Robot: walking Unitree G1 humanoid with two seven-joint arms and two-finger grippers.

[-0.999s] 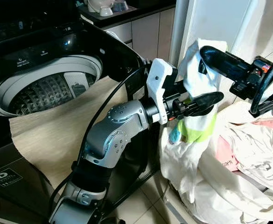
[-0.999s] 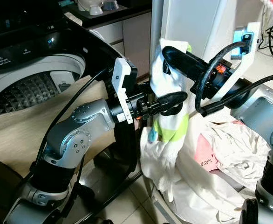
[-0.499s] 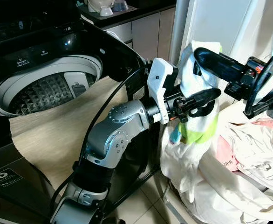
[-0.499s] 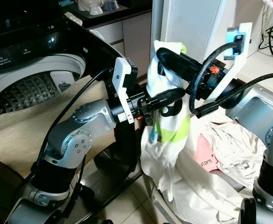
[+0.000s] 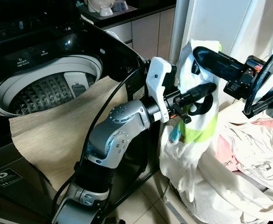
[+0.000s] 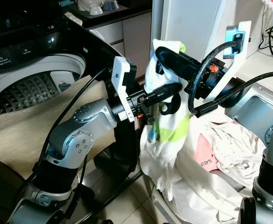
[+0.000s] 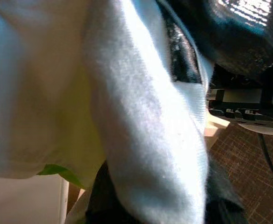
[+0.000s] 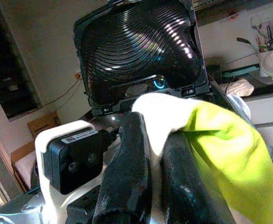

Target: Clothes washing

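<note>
- My right gripper is clamped tight on the top of the white-and-lime garment, holding it up right of the washing machine.
- The garment hangs long axis vertical, bunched top up, loose hem down toward the laundry pile on the near right.
- My left gripper reaches in from the left, its fingers around the cloth's upper part; how tightly they close, I cannot tell.
- The washer's lid stands open, drum exposed at far left.
</note>
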